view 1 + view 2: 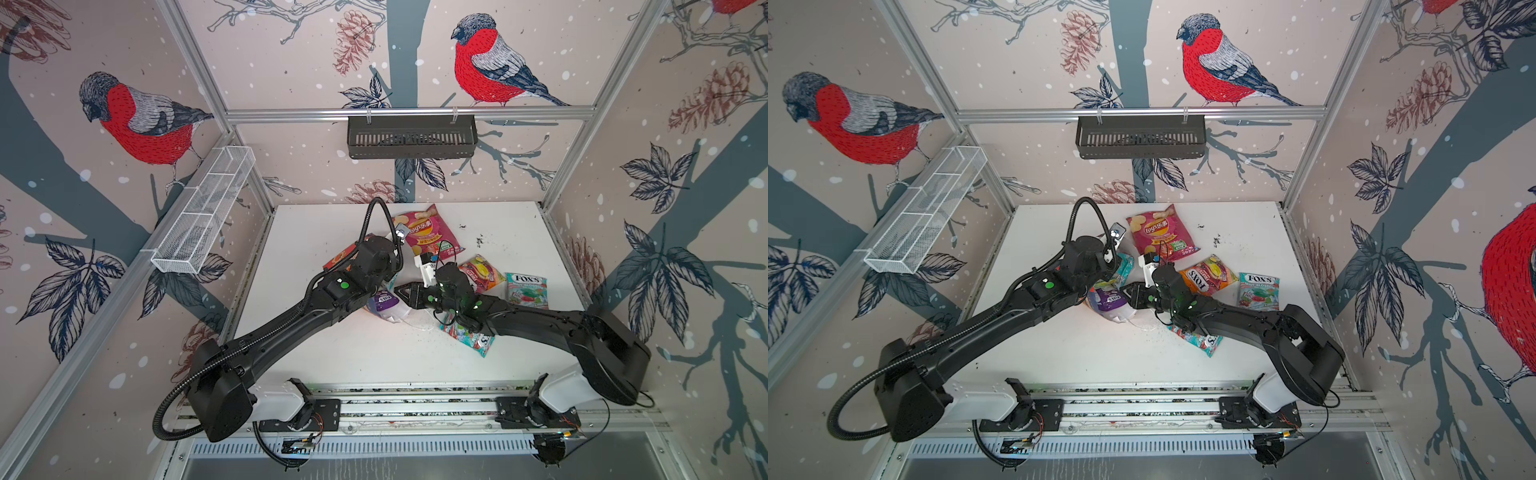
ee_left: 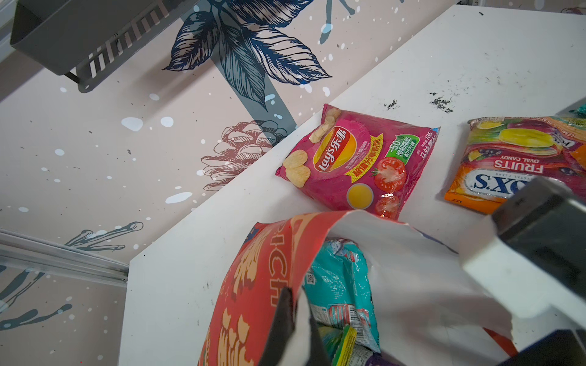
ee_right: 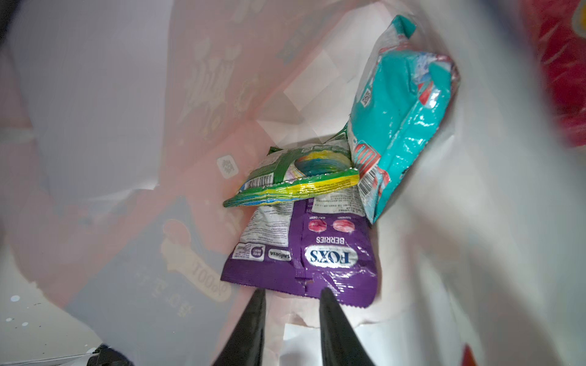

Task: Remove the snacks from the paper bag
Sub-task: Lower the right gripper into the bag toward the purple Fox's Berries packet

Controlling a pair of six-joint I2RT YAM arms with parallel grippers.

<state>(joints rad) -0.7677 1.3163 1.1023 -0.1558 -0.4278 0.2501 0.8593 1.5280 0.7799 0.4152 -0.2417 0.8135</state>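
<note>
The red paper bag lies tipped over mid-table, and my left gripper is shut on its rim, red outside and white inside. My right gripper reaches into the bag's mouth with its jaws apart. Its fingertips sit at the edge of a purple FOX'S pack and clamp nothing. Inside the bag, a green-white pack lies on the purple one beside a teal pack. Out on the table lie a pink chip bag, an orange FOX'S pack and two teal packs; the second is partly under the right arm.
A black slotted basket hangs on the back rail. A white wire basket is fixed to the left wall. Dark crumbs dot the white table behind the packs. Both arms cross the table's front half.
</note>
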